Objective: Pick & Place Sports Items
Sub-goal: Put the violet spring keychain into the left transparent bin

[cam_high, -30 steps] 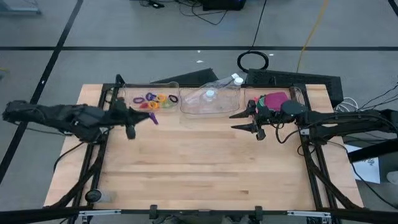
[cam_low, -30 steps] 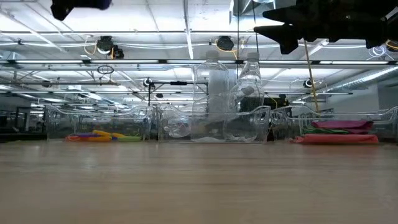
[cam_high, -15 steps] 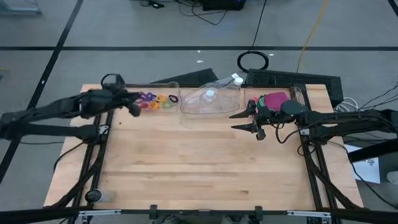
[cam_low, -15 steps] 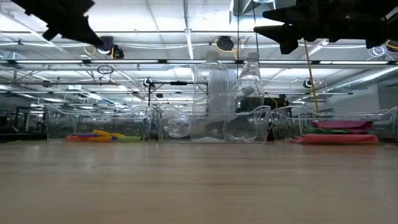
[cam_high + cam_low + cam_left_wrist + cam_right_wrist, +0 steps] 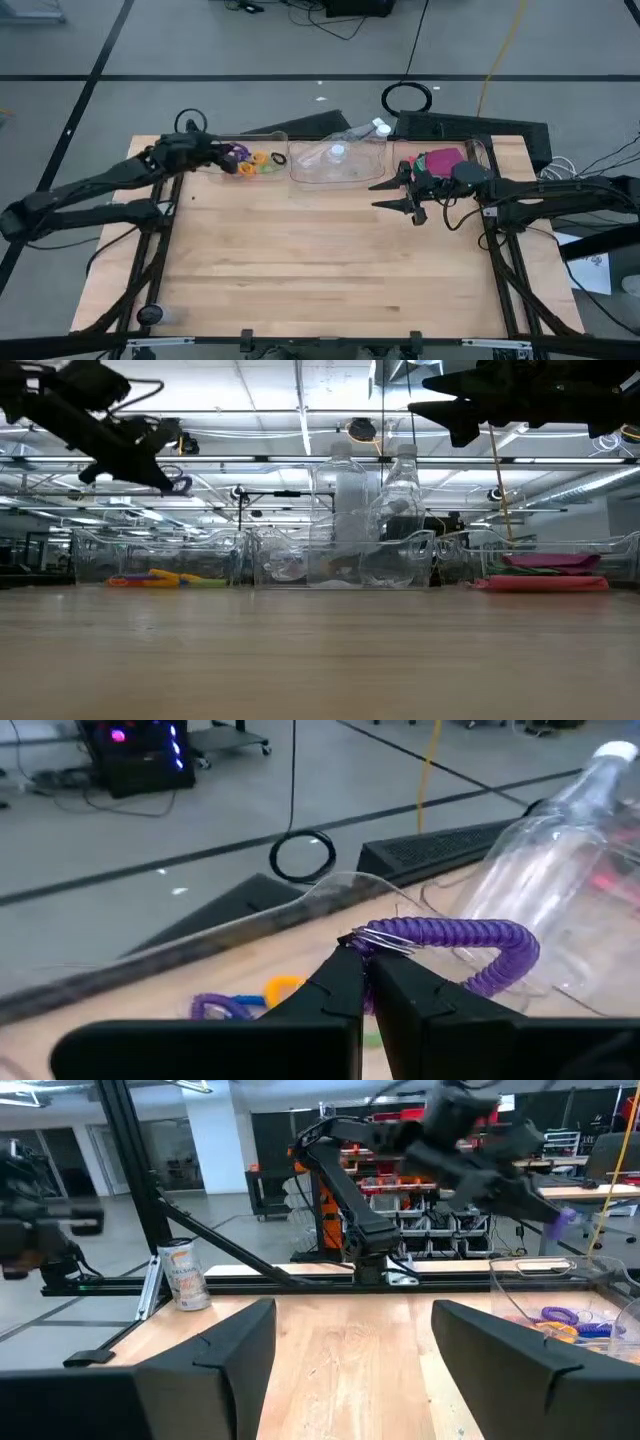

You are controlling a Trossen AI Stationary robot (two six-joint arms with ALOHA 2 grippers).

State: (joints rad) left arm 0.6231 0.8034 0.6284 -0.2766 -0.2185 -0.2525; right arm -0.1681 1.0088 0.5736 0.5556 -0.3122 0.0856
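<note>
Overhead, left end effector [image 5: 362, 982] pinching purple ring [image 5: 455, 946], unlabelled

Overhead camera looks down at a slant on the table [image 5: 330, 260]; a table-height camera faces level across it; 2 wrist cameras look past their fingers, both catching the clear bin [image 5: 300, 915] of rings.

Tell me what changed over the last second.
The left claw, shut on a purple elastic ring, swung from the open table toward the far left clear bin and now hangs over the rings there. The right claw stayed open above the table; bottles unmoved.
</note>
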